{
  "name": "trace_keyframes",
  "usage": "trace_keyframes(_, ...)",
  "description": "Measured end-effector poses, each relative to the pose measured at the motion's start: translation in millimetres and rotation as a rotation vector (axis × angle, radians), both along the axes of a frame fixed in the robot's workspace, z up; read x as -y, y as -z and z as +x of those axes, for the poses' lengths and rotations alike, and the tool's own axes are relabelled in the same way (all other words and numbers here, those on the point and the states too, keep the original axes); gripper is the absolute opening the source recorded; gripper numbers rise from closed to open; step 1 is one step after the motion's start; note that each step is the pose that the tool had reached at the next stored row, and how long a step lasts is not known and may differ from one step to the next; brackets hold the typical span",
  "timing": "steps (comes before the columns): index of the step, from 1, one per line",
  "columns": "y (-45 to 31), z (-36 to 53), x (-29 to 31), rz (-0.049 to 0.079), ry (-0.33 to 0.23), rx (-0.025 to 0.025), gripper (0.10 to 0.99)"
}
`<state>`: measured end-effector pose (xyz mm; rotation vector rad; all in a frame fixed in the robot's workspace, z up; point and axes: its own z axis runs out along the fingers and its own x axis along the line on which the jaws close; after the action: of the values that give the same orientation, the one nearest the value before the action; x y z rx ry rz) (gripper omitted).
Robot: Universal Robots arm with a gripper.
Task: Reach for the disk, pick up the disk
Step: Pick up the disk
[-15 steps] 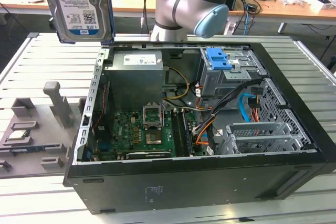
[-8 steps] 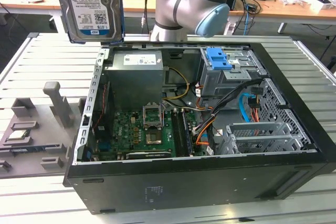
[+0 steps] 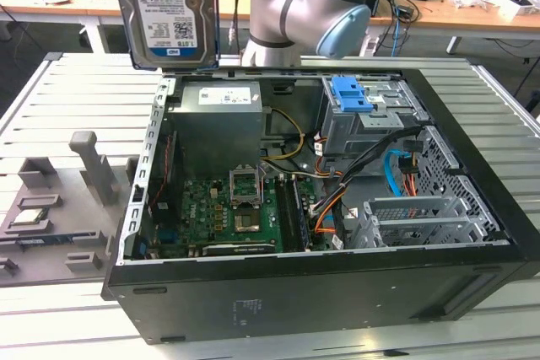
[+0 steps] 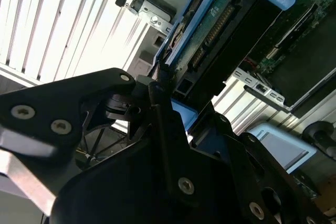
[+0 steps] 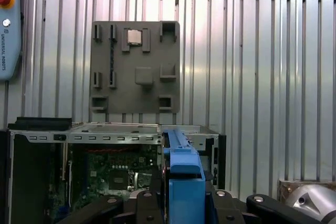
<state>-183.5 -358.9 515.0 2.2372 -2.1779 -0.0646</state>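
- The disk (image 3: 173, 10), a flat rectangular silver metal hard drive with a white-and-blue barcode label, hangs upright in the air with its label facing the exterior camera. It touches nothing beneath it.
- In the first wrist view we see it edge-on. Its blue plastic side rail (image 5: 184, 174) runs out from between the black fingers of the claw (image 5: 184, 203), which are clamped on the disk from both sides.
- We judge the pick-up done in substance, so doing this step well now means a firm, square hold. The fingers should bear on the rails, and the drive should hang straight down from the claw, not tilted.
- Below the claw lies the open black metal computer case (image 3: 472, 292), with its green motherboard (image 3: 228, 208) and loose coloured cables (image 3: 325, 208). We see the case's rim and these cables as the likeliest snags, so we want the disk well above them.
- Beyond the case, further from the claw, the grey plastic fixture plate (image 5: 135, 66) rests on the slatted metal table (image 3: 76, 82). It carries the small square silver processor chip (image 5: 135, 36), which we leave alone.
- The blue plastic drive-bay latch (image 3: 352, 94) sits on the case's cage, well apart from the claw.
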Motion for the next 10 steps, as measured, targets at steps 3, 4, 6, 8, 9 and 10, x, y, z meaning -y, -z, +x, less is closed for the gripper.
trace_keyframes(3, 0.0, 8.5, 0.0, 0.000, 0.000, -0.0002, 0.369)
trace_keyframes(4, 0.0, 11.7, 0.0, 0.000, 0.000, -0.0003, 0.369)
trace_keyframes(6, 0.1, 19.2, -0.1, 0.000, 0.000, -0.0007, 0.369)
trace_keyframes(8, 0.1, 26.9, -0.2, 0.000, 0.000, -0.0011, 0.369)
trace_keyframes(9, 0.1, 30.4, -0.2, 0.000, 0.000, -0.0014, 0.369)
trace_keyframes(10, 0.0, 34.1, -0.3, 0.000, 0.000, -0.0017, 0.369)
